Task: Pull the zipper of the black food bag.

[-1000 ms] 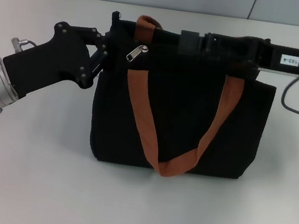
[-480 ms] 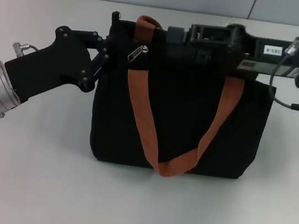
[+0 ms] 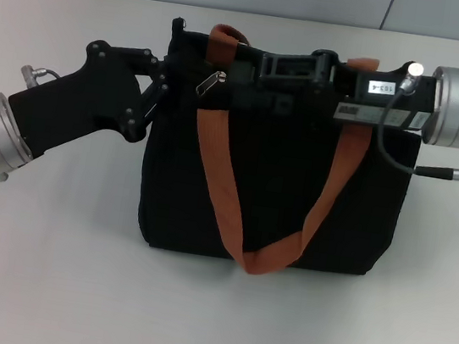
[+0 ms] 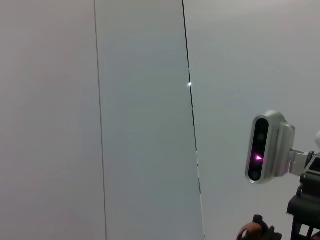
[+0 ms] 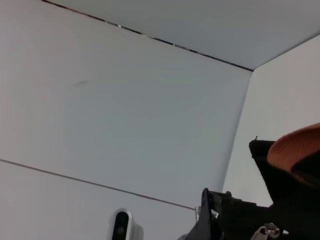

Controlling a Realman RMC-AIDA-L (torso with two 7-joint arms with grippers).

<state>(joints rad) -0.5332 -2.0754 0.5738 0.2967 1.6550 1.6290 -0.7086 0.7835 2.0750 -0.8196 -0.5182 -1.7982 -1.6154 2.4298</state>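
Note:
The black food bag [image 3: 278, 187] stands upright mid-table, one rust-orange handle [image 3: 220, 179] hanging down its front. The silver zipper pull [image 3: 210, 82] dangles near the bag's top left; it also shows in the right wrist view [image 5: 267, 231]. My left gripper [image 3: 161, 75] is at the bag's upper left corner and seems shut on its edge. My right gripper [image 3: 257, 66] reaches in from the right along the bag's top, its tip just right of the zipper pull. The right wrist view also shows the bag [image 5: 285, 185] and a handle [image 5: 297, 147].
The bag rests on a white table [image 3: 45, 266]. The right arm's silver wrist and cable [image 3: 435, 171] hang over the bag's right end. In the left wrist view the right arm's camera [image 4: 267, 147] stands before a pale wall.
My right gripper has moved left along the bag's top, toward the zipper pull, and its wrist has rolled. The left gripper, bag and zipper pull have stayed put.

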